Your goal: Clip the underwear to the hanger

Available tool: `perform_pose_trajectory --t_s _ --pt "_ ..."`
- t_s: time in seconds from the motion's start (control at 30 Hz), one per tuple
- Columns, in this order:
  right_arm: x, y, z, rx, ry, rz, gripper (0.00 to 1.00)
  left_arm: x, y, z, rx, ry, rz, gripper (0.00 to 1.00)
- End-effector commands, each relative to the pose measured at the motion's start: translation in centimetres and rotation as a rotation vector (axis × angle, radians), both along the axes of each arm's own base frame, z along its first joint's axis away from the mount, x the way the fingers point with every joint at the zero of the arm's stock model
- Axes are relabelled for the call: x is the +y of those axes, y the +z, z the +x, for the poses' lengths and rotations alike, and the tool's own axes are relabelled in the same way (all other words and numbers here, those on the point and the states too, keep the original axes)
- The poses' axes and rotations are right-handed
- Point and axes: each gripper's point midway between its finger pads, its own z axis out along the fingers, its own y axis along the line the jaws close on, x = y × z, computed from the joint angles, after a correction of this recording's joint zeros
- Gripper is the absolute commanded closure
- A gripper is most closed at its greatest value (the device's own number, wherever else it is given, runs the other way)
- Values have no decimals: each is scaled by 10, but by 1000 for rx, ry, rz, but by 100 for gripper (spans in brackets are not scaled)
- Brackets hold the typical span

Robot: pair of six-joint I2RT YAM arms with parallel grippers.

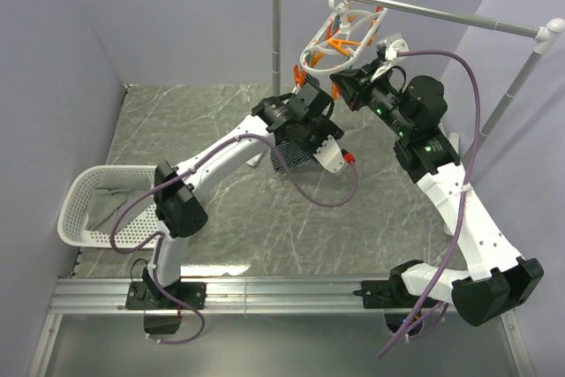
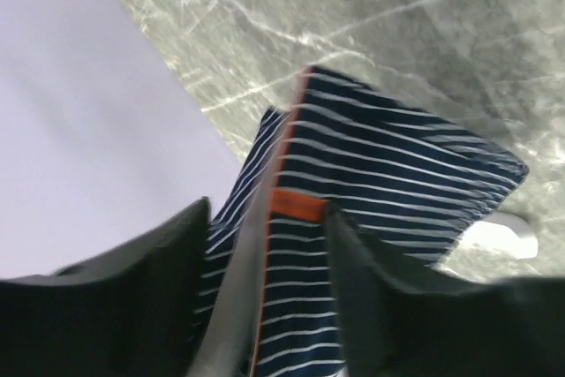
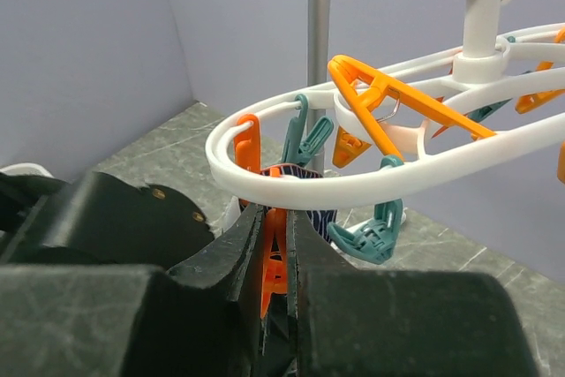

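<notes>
The white oval hanger (image 1: pixel 340 37) hangs by its hook from the grey rail, with orange and teal pegs dangling from its rings (image 3: pixel 353 178). My right gripper (image 3: pixel 275 218) is just under the near ring, shut on an orange peg (image 3: pixel 274 262). A bit of the navy striped underwear (image 3: pixel 323 218) shows right behind that peg. In the left wrist view the underwear (image 2: pixel 380 165) hangs down between the two dark fingers (image 2: pixel 132 289), showing its orange trim and a grey band. My left gripper (image 2: pixel 267 214) has its jaws apart around the fabric. From above, the underwear (image 1: pixel 290 152) hangs below the left gripper (image 1: pixel 311 87).
The grey metal rail stand (image 1: pixel 424 8) spans the back right, with its post (image 3: pixel 318 41) just behind the hanger. A white mesh basket (image 1: pixel 88 184) holding a grey-green cloth (image 1: pixel 110 205) sits at the left table edge. Lilac walls close in on the left and at the back.
</notes>
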Motion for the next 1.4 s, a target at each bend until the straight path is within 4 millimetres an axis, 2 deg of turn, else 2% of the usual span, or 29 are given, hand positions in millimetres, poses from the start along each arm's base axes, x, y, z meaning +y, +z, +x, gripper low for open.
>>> perform_pose_trajectory --t_s 0.0,0.03,0.07,0.13,0.17,0.2,0.33,0.37,0.47,0.53,0.57,0.6,0.63,0.67,0.7,0.73,0.77,0.8,0.83,0.87,1.03,1.07,1.13,1.17,1.2,1.37 --pt "-3 18 -1 -39 -22 15 100 4 -1 8 -38 10 77 47" --pt "-2 19 -1 -38 -17 16 100 6 -3 8 -36 11 95 52" --pt "-2 19 -2 -40 -17 16 100 11 -11 9 -25 17 134 66" --pt "-2 20 -1 -41 -20 17 100 11 -8 8 -18 21 129 83" --pt "-2 21 -1 -45 -20 15 100 12 -6 4 -1 11 121 95" --pt "-2 20 0 -46 -22 14 100 11 -5 1 9 5 110 100" --pt "-3 20 2 -47 -31 10 100 12 7 -14 50 -39 54 100" --pt "-3 20 2 -46 -31 9 100 15 18 -18 51 -46 27 100" --pt "-4 20 3 -47 -37 10 100 19 25 -29 86 -76 -34 100" --pt "-5 21 3 -47 -41 16 100 14 37 -31 85 -104 -118 100" --pt "-4 20 3 -44 -37 19 100 22 39 -33 89 -100 -141 100" --pt "-4 22 2 -50 -35 23 100 20 45 -38 106 -118 -187 100" --pt "-4 22 2 -48 -37 27 100 20 65 -37 67 -128 -254 100" --pt "-4 23 1 -47 -33 32 100 25 57 -36 90 -120 -265 100" --pt "-4 24 1 -46 -34 37 100 23 61 -41 118 -132 -313 100" --pt "-4 22 2 -42 -34 36 100 23 84 -40 72 -138 -388 100" --pt "-4 24 1 -44 -30 41 100 28 74 -38 88 -128 -405 100" --pt "-3 25 0 -45 -27 45 100 29 77 -39 97 -119 -450 100" --pt "-3 25 -1 -45 -24 49 100 27 115 -41 8 -163 -570 100" --pt "-3 26 -2 -45 -19 56 100 31 96 -40 27 -150 -573 100" --pt "1 27 -6 -33 11 78 100 32 122 -52 -11 -175 -735 100" --pt "1 28 -7 -29 13 88 100 33 113 -52 -1 -174 -741 100" --pt "3 28 -9 -26 30 93 100 33 135 -53 -91 -211 -819 100" --pt "5 29 -11 -23 41 100 100 33 130 -55 -93 -217 -835 100" --pt "5 29 -13 -23 52 102 100 32 142 -56 -130 -234 -883 100" --pt "9 28 -16 -20 78 106 100 29 150 -52 -135 -229 -942 100"
